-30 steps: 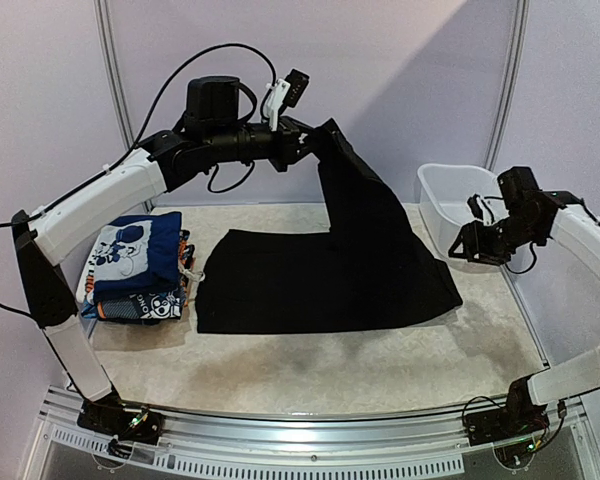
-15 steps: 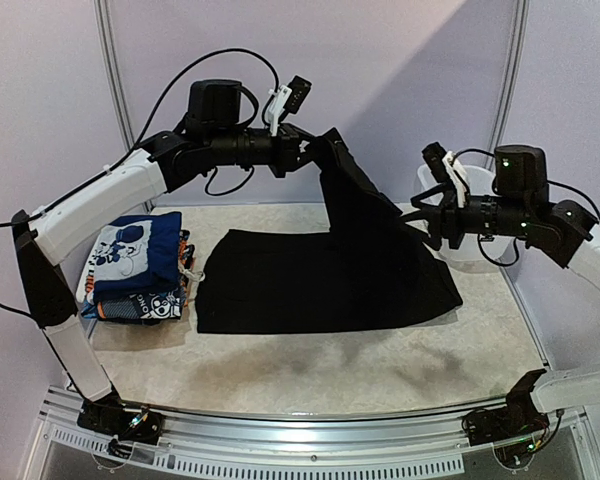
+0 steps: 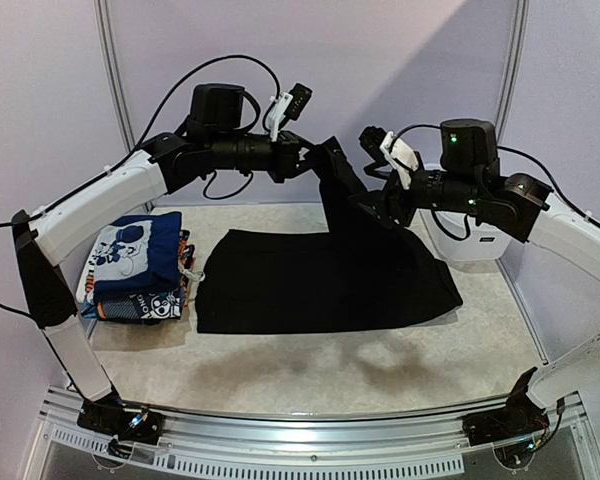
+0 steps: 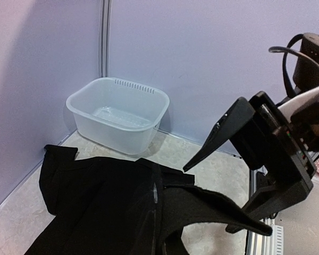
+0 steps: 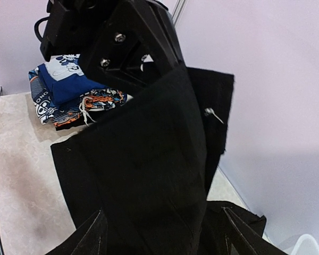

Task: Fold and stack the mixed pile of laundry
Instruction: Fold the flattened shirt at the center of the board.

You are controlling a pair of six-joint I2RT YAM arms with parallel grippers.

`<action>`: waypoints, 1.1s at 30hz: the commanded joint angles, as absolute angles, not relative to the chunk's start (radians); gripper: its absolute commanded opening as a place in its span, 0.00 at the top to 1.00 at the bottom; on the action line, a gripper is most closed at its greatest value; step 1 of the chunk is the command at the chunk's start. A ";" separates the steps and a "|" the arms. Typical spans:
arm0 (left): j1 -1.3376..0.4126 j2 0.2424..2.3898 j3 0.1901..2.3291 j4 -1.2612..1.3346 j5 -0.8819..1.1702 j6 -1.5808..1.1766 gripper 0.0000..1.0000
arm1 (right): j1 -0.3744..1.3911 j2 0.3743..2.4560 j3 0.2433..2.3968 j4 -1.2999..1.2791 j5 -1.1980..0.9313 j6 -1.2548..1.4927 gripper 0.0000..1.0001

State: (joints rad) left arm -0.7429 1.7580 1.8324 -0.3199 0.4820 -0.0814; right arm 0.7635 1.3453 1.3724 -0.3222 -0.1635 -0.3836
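Left end effector (image 3: 315,160) is pinched shut on one corner of the black garment (image 3: 320,285). It holds that corner high, so the cloth hangs as a steep sheet w/ the rest spread flat on the worktop (image 3: 330,375) below. Right end effector (image 3: 372,205) sits just right of it, jaws spread wide. The hanging edge is right in front of its fingers, seemingly between them, but nothing is pinched.

Step in hand, I'd say: getting a 2nd grip so you can stretch the piece out for folding. Next move calls for you to ease the right end effector onto the edge just below the left's grip, close on it, then draw the two apart to take up slack.

Watch clearance: the two end effectors are v. close together.

Folded stack (image 3: 140,265), navy on top w/ cartoon print under, lies well down and left of the left end effector, beside the flat hem, so don't drag cloth over it. White tub (image 4: 109,135) is behind and below the right end effector, near the garment's far corner, and could snag.
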 commanded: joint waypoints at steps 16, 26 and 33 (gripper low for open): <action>-0.736 1.700 1.800 -0.345 0.463 -0.132 1.00 | 0.879 1.441 1.466 -0.249 0.263 -0.420 0.67; -0.738 1.699 1.783 -0.350 0.454 -0.136 1.00 | 0.879 1.431 1.473 -0.266 0.257 -0.408 0.88; -0.738 1.701 1.781 -0.360 0.425 -0.114 1.00 | 0.877 1.461 1.492 -0.261 0.287 -0.403 1.00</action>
